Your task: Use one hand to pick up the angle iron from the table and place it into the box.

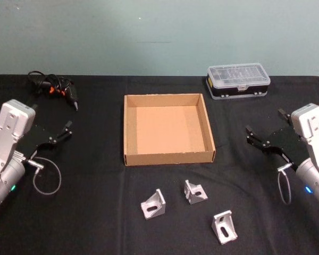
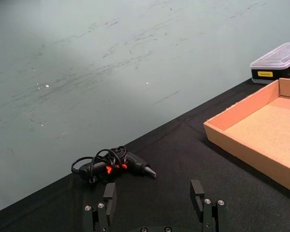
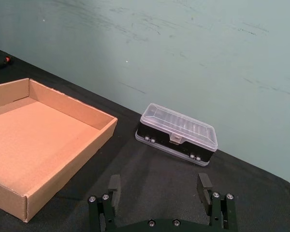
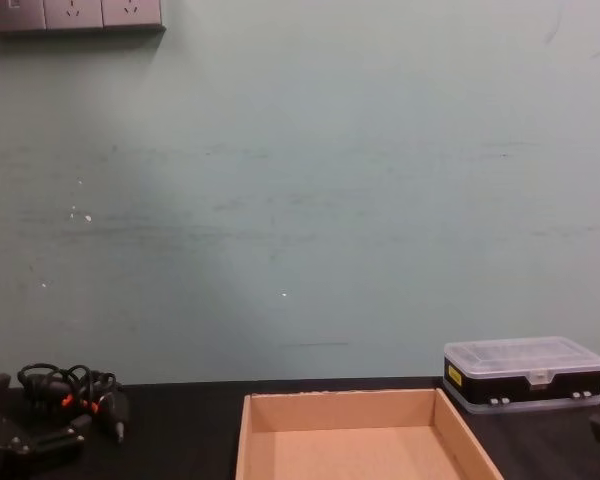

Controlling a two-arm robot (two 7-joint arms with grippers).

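Three silver angle irons lie on the black table in front of the box: one on the left, one in the middle and one nearer the front right. The tan cardboard box sits empty at the table's centre, also seen in the chest view. My left gripper hovers open at the left side, well away from the angle irons; its fingers hold nothing. Over the right side my right gripper is open too, its fingers apart and empty.
A clear-lidded black-and-yellow organiser case stands behind the box at the back right. A black corded tool with orange marks lies at the back left. Cable loops hang under both wrists.
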